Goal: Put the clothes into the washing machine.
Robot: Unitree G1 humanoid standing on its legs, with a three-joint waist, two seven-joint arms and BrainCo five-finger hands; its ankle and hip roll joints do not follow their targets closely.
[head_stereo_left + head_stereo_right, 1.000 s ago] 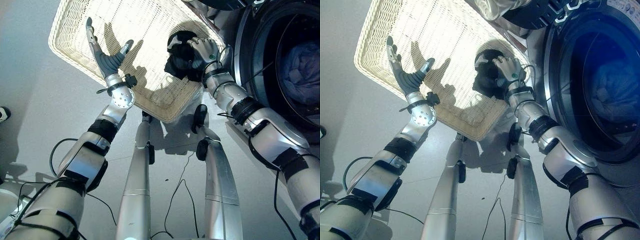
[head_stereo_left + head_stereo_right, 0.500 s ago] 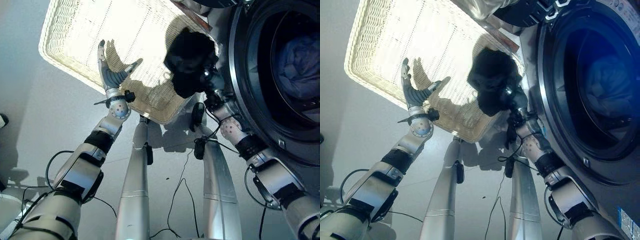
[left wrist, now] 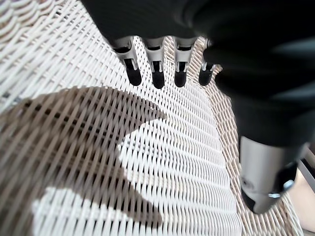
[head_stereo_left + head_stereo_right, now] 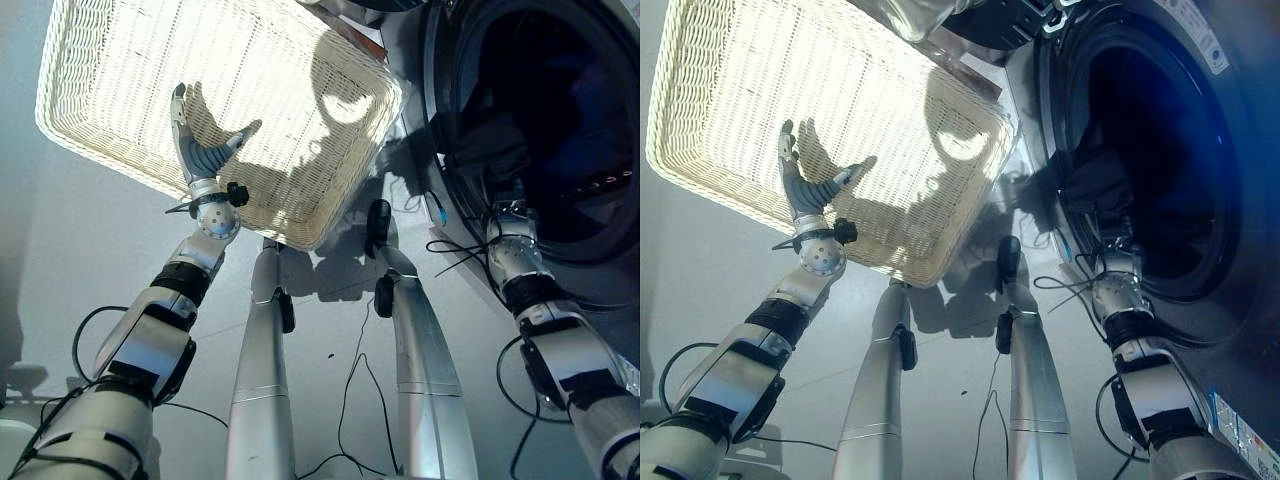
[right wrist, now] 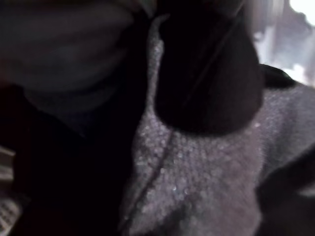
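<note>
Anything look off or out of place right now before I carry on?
Nothing stands out. The wicker basket sits flat on the floor beside the washing machine, with no clothes showing in it. The left hand hovers open over the basket. The right hand reaches into the dark drum opening with dark cloth around it.

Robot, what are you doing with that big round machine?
I am loading laundry. My right hand has reached into the washing machine with dark clothes; whether it is gripping them is hard to tell. My left hand hovers open over the white wicker basket, which looks bare inside.
</note>
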